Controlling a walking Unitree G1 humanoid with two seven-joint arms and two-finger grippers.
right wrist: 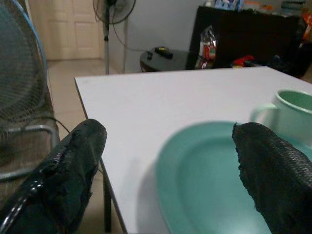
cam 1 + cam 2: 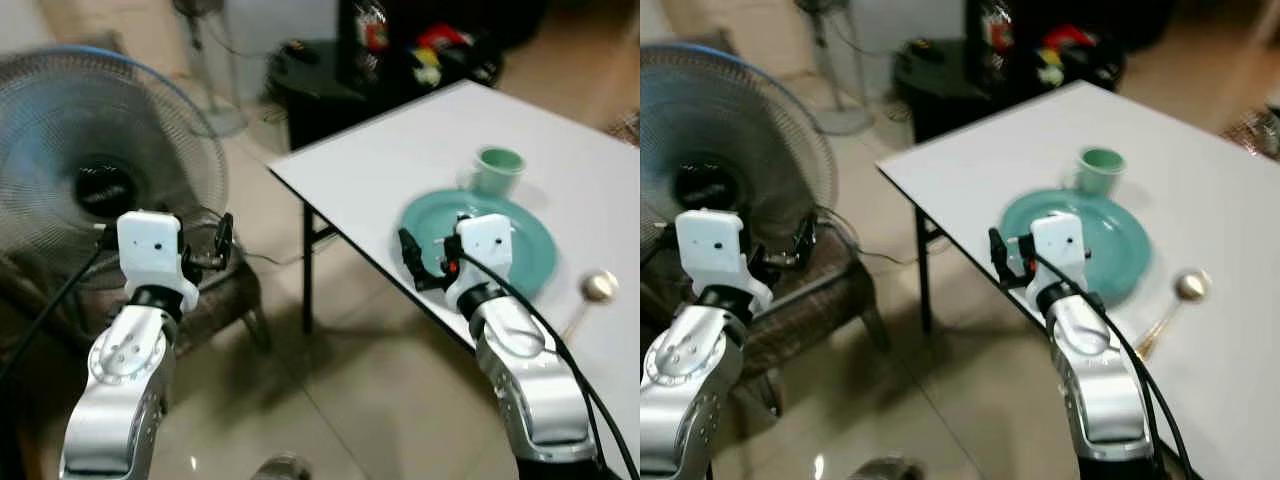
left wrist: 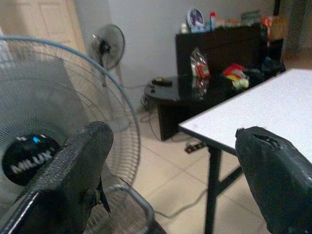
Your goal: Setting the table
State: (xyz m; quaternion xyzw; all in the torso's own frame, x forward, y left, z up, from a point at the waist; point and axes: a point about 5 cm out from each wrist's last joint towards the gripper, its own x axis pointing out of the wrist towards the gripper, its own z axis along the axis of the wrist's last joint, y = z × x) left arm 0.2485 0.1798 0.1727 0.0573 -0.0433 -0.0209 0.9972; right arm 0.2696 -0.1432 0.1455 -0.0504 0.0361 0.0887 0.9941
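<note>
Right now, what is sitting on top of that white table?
On the white table sit a teal plate, a green cup at its far rim, and a spoon beside it. The right gripper covers part of the plate's near edge.

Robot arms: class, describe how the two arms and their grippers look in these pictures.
Both arms are silver metal with round holes, each ending in a white boxy wrist block. The left gripper and right gripper have rough black fingers. Black cables run along each arm.

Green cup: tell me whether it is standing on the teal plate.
No. The green cup stands on the white table just beyond the teal plate's far rim.
</note>
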